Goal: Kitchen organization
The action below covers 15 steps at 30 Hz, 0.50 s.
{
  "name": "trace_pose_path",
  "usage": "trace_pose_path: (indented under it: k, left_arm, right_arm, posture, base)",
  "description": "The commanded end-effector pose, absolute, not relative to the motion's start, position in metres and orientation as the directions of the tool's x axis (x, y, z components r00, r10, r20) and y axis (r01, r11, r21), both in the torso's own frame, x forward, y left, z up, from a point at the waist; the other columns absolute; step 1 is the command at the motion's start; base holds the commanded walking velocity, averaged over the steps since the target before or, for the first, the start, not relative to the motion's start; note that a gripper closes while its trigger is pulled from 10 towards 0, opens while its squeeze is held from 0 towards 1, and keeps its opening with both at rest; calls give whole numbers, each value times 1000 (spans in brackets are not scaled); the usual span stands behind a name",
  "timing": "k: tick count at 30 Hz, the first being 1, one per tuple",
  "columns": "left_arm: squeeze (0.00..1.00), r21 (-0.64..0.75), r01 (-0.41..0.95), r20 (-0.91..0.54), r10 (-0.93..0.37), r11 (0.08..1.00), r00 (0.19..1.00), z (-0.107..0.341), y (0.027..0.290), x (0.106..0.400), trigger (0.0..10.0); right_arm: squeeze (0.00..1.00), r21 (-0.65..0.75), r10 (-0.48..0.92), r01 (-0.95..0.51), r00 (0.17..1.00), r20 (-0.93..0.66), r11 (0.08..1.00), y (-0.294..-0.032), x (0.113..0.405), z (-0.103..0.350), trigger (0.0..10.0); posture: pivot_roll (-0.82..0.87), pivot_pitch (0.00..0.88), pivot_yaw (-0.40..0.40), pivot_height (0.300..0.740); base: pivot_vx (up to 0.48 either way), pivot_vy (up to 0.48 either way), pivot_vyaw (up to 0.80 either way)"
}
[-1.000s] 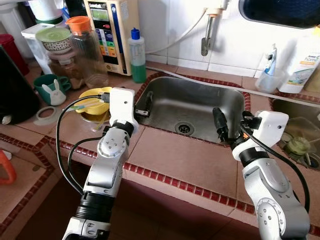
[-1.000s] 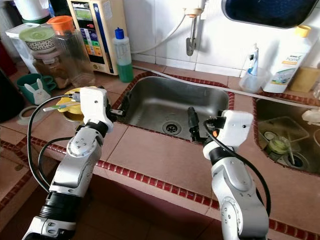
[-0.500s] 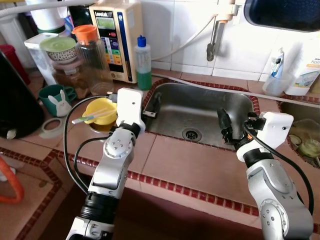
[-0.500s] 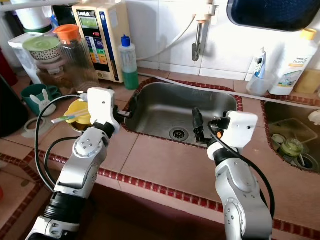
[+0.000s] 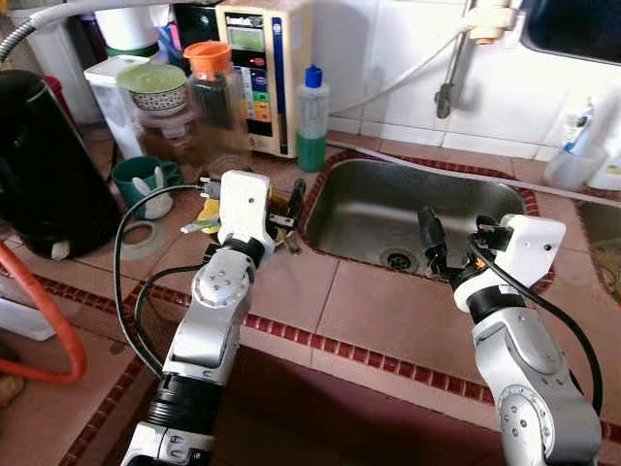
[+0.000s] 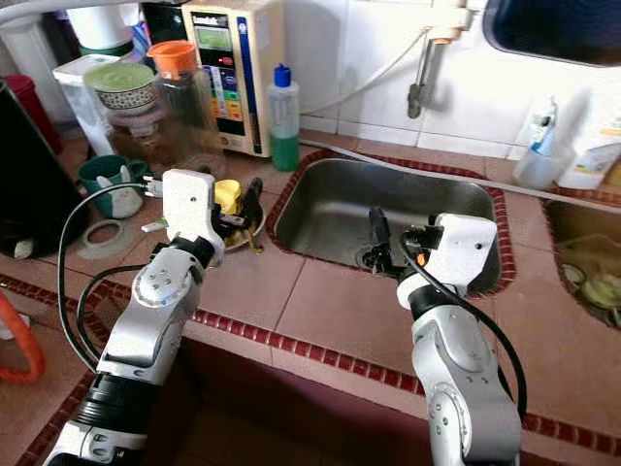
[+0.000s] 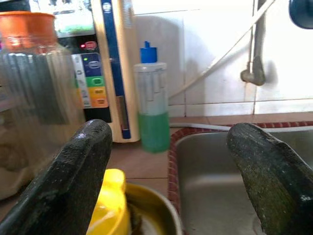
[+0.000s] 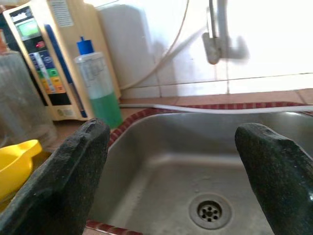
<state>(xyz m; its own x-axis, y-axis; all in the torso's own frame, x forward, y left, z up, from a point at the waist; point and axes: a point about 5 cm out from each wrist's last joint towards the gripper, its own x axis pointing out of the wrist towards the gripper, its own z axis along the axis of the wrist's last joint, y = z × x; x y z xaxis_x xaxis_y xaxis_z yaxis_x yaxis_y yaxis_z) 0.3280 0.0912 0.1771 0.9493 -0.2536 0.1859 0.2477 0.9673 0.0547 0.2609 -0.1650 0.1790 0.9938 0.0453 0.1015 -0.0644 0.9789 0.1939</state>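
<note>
A tiled kitchen counter holds a steel sink (image 5: 408, 209) at twelve o'clock. The left gripper (image 7: 168, 186) hovers with fingers spread wide and empty, just over a yellow cup (image 6: 226, 193) sitting in a metal bowl (image 6: 254, 223) at ten o'clock. The right gripper (image 8: 171, 191), also wide open and empty, hangs over the sink's near rim. A green soap bottle (image 5: 311, 118) stands behind, beside a water purifier (image 5: 260, 68).

home kitchen: steel sink (image 5: 417, 209), tiled counter (image 5: 378, 316)

White tiled wall (image 5: 388, 58) above a terracotta-tiled counter (image 5: 378, 311).
</note>
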Motion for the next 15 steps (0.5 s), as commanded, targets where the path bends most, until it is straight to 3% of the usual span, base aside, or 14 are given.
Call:
trace_pose_path:
  k: [1,15]
  left_arm:
    - [0,60,235,202,-243,970,949,181,91,328,10000]
    - [0,72,272,201,-281,960,938,179,85,326,10000]
  right_arm:
    - [0,187,33,-55,993,117,981,-167,261,183,10000]
    - [0,168,53,-73,991,122,983,-161,264,183,10000]
  posture:
    - [30,0,34,740]
    - [35,0,23,740]
  base:
    - [0,0,0]
    - [0,0,0]
